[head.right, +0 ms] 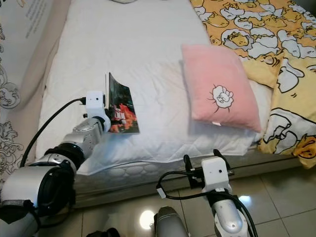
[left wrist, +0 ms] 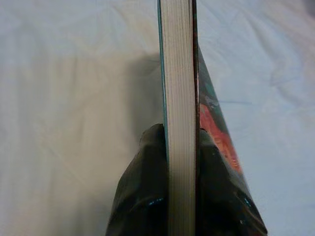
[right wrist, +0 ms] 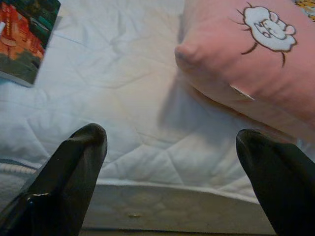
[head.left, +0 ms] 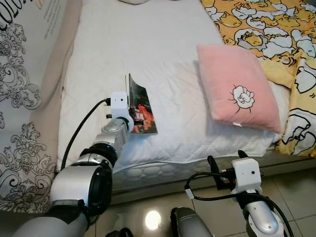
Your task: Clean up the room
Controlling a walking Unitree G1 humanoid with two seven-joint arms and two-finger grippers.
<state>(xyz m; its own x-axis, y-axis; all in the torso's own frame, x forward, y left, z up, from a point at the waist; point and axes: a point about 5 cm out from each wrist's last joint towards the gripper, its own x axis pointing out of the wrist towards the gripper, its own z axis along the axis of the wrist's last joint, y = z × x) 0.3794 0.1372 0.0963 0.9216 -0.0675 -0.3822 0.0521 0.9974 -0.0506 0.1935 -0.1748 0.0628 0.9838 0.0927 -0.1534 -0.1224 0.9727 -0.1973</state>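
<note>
A thin book with a dark red and teal cover stands tilted on its edge on the white mattress, near the bed's front left. My left gripper is shut on the book's lower end. In the left wrist view both black fingers pinch the white page block of the book. My right gripper hangs open just in front of the mattress's front edge, over the floor. Its fingers point toward the bed with nothing between them.
A pink pillow with a small white cartoon print lies on the bed's right half. A yellow cartoon duvet is bunched along the right side. A black-and-white patterned panel borders the bed on the left. Glossy tiles lie in front.
</note>
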